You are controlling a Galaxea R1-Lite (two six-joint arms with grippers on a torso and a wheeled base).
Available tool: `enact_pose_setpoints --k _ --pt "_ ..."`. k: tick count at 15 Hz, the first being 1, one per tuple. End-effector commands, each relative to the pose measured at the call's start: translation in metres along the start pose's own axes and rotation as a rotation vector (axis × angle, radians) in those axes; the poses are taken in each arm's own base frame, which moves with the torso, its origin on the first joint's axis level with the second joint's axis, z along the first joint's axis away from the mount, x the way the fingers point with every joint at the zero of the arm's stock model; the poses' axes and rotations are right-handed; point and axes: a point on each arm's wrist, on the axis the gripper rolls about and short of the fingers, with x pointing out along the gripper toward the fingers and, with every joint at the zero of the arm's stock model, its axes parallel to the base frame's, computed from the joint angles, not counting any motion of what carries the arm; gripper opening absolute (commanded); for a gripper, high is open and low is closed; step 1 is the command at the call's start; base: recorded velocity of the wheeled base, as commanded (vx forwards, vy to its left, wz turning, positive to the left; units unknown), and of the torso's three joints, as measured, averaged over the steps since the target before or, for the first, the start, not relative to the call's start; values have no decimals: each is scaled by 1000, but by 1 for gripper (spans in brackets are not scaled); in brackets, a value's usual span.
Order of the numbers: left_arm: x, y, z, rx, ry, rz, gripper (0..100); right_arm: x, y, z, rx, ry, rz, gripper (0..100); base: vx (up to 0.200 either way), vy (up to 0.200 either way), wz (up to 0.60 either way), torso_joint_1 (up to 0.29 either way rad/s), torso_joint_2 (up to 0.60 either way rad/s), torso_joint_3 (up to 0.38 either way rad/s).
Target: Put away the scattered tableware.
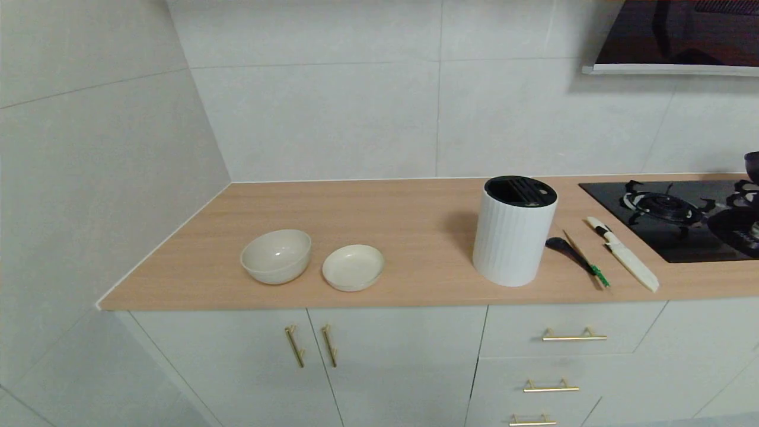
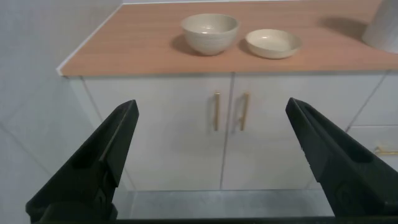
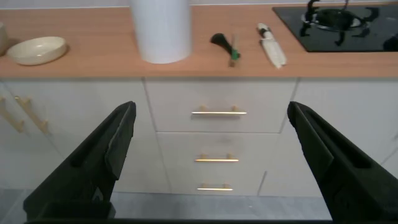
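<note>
left claw (image 2: 211, 109) wide, right claw (image 3: 210, 109) wide — ribbed white holder (image 1: 513, 237), cream bowl (image 1: 276, 256), shallow dish (image 1: 353, 267) on wood-grain counter (image 1: 385, 219).

no readable text, labels, numbers or signs on anything in view

You have bright, soft, even light. The holder (image 1: 513, 237) throws a faint shadow over the counter (image 1: 385, 207) toward its 10 o'clock. A small glint sits in the bowl (image 1: 276, 256). The hood (image 1: 670, 35) shades the wall below it. Cabinet (image 1: 403, 356) lines splay toward the head view's edges.
</note>
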Motion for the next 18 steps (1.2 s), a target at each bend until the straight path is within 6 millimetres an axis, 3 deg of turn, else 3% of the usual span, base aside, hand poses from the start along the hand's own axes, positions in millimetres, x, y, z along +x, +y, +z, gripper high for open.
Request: enact_pose_setpoints --k 1,18 --pt "0 0 0 0 0 0 100 0 0 0 0 -1 1 100 0 200 0 2 2 -2" --pt "0 0 0 2 0 0 100 0 0 0 -1 1 2 100 0 200 0 3 3 3"
